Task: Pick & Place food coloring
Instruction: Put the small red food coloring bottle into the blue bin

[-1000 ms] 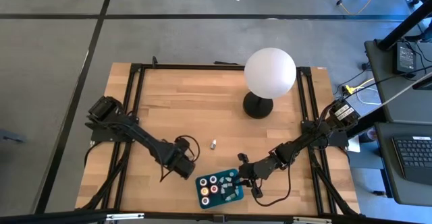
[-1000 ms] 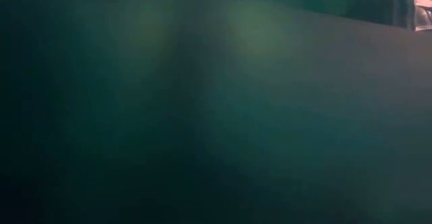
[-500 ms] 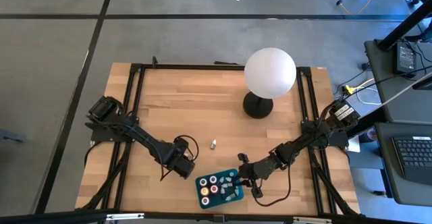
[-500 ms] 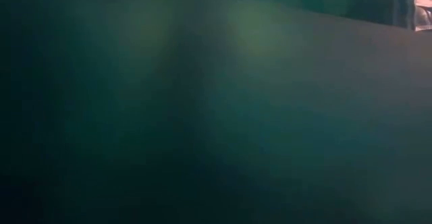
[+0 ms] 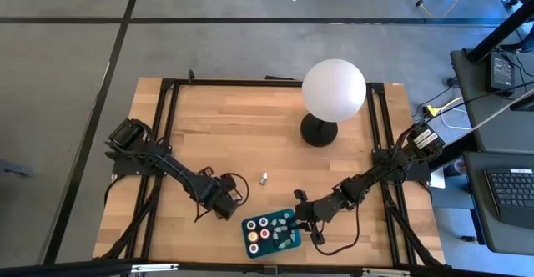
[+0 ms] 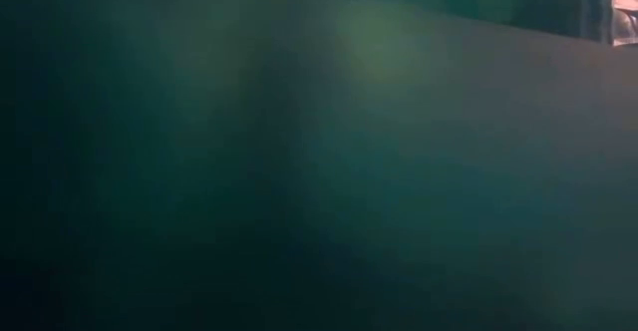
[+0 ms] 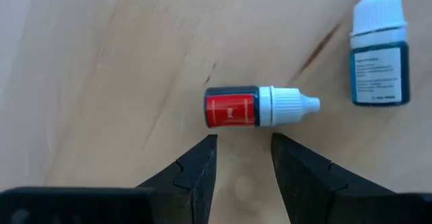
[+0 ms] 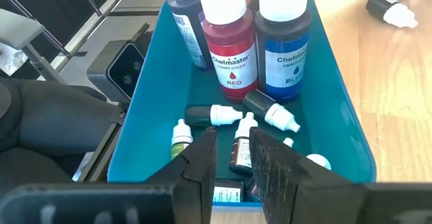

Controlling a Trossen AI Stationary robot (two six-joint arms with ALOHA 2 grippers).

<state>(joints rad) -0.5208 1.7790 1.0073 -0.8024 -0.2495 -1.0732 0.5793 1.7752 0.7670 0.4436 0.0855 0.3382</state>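
Lining my left end effector point(image 7: 243, 160), open and empty, on the red bottle point(image 7: 260, 107) left of the tray point(image 5: 249, 225); I close across its body.

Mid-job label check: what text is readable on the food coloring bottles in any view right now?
"Chefmaster ... RED": red upright bottle in the teal plastic tray.
"Chefmaster ... BLU": dark upright bottle with blue label beside it; the word's end is hidden.
Small red-labelled dropper bottle and dark teal dropper bottle on the wooden table: print unreadable.
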